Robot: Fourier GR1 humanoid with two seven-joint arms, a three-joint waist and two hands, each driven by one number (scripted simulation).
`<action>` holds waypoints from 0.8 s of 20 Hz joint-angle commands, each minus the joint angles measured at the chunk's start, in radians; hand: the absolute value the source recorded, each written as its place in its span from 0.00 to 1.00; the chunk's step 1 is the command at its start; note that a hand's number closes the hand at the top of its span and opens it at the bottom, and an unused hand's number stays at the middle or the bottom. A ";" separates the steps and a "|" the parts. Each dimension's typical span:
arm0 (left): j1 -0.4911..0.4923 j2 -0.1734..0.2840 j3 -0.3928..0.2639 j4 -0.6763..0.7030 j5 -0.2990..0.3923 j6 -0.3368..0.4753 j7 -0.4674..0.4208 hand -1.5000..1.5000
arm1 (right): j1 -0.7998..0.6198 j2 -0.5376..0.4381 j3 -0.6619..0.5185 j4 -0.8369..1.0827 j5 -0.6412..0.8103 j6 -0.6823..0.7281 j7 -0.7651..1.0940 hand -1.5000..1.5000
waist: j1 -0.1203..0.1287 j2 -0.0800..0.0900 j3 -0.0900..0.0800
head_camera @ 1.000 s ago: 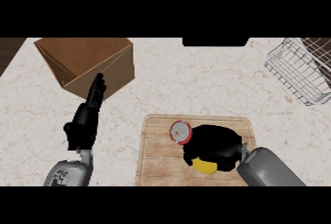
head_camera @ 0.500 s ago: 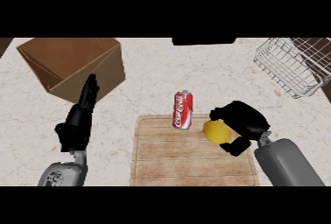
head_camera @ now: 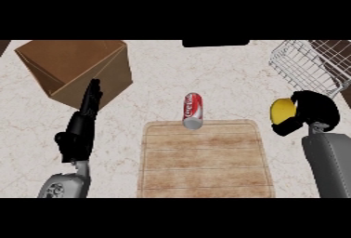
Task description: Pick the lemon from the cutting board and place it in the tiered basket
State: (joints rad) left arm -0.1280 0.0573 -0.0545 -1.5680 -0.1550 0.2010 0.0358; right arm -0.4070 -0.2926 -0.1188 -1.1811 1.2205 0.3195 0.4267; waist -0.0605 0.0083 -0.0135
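Lemon [head_camera: 280,111] in curled right hand [head_camera: 312,111]

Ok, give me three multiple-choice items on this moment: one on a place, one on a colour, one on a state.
1. Where does the soda can lie?
A. across the far edge of the cutting board
B. inside the wire basket
C. in the cardboard box

2. What colour is the can mostly?
A. blue
B. red
C. green

3. What is the right hand doing?
A. resting open
B. curled on nothing
C. holding the lemon

Answers:
1 A, its near end overlaps the board's far edge.
2 B, red with white lettering.
3 C, black fingers wrap the yellow lemon beside the board.
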 commanded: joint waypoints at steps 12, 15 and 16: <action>-0.040 -0.023 -0.055 0.042 -0.001 -0.041 -0.006 0.50 | -0.690 0.062 -0.195 0.097 0.362 0.165 0.976 1.00 | 0.130 0.001 0.007; -0.050 -0.031 -0.068 0.041 -0.009 -0.041 -0.005 0.50 | -0.795 0.051 -0.240 0.175 0.422 0.172 0.996 1.00 | 0.131 0.005 0.009; -0.056 -0.026 -0.049 0.047 -0.003 -0.035 -0.003 0.50 | -0.822 0.051 -0.253 0.182 0.433 0.178 0.995 1.00 | 0.118 0.002 0.009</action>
State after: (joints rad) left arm -0.1713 0.0328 -0.1126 -1.5371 -0.1588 0.1618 0.0351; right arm -1.0748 -0.2445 -0.3345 -1.0693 1.5962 0.3840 1.1557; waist 0.0631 0.0090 -0.0062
